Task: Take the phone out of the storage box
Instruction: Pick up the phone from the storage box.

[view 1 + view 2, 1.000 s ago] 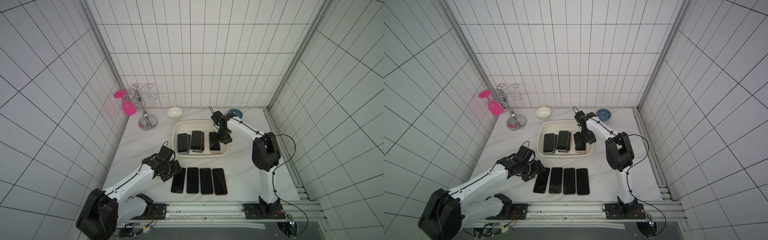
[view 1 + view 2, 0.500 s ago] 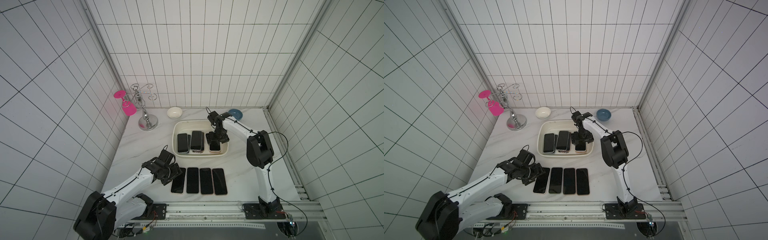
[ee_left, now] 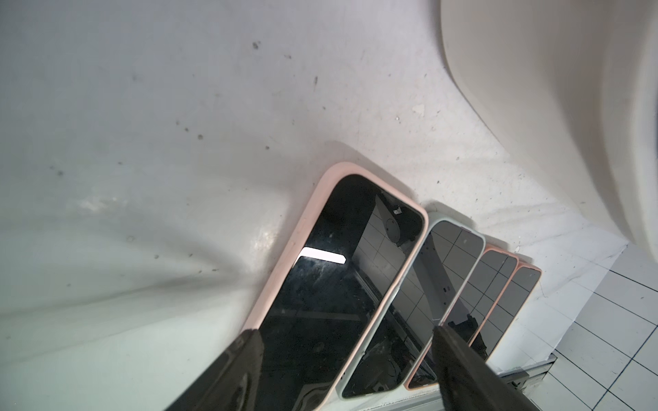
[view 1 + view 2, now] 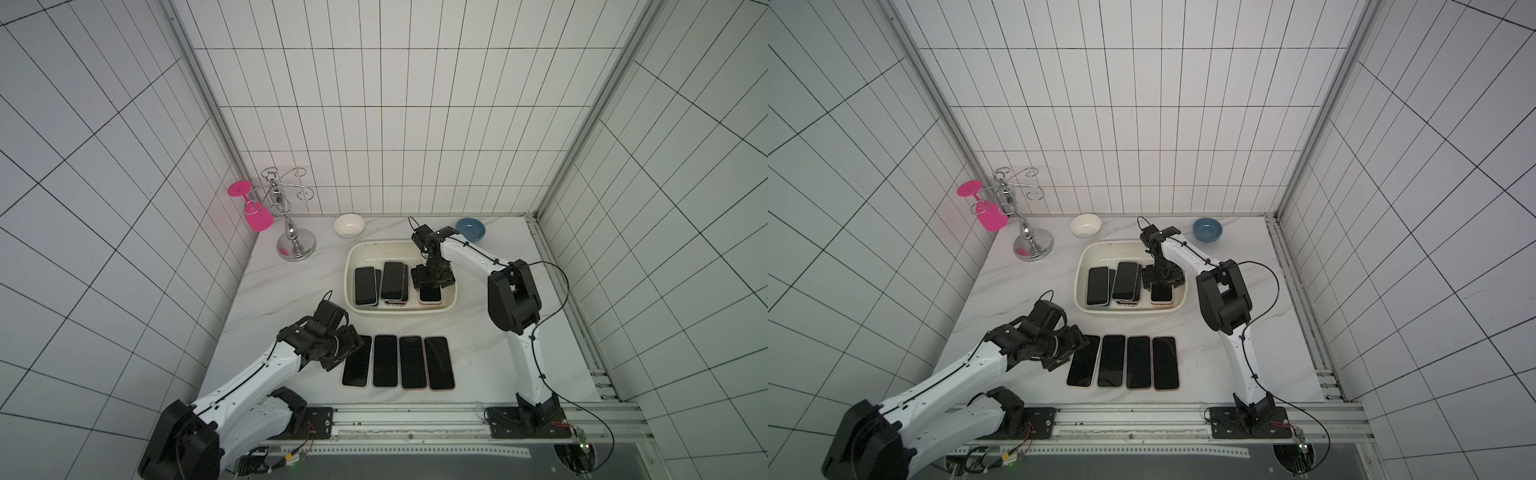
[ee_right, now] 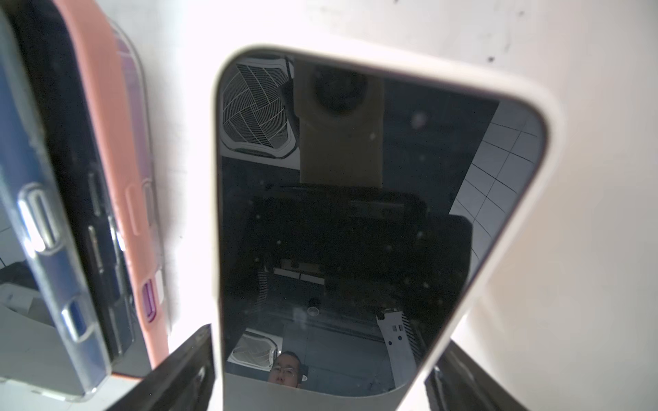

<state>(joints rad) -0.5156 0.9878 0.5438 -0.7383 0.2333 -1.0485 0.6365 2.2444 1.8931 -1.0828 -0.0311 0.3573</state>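
The cream-white storage box (image 4: 401, 311) (image 4: 1129, 311) sits mid-table in both top views and holds several phones. My right gripper (image 4: 432, 283) (image 4: 1163, 282) reaches down into its right end. It stands open astride a cream-cased phone (image 5: 338, 213) (image 4: 430, 294) that lies flat, one finger (image 5: 185, 370) close along each long edge. My left gripper (image 4: 351, 345) (image 3: 349, 341) hovers open over the far end of a pink-cased phone (image 3: 341, 277). That phone is leftmost in a row of phones (image 4: 399, 361) on the table.
Other stacked phones (image 4: 392, 280) fill the box's left and middle, close to my right gripper. A white bowl (image 4: 349, 225) and a blue bowl (image 4: 470, 230) stand behind the box. A chrome glass rack (image 4: 291, 237) with a pink glass (image 4: 257, 218) stands at the back left.
My right gripper has come down lower in the box onto the right-hand phone, its jaws still wide open. The left arm has barely shifted by the row.
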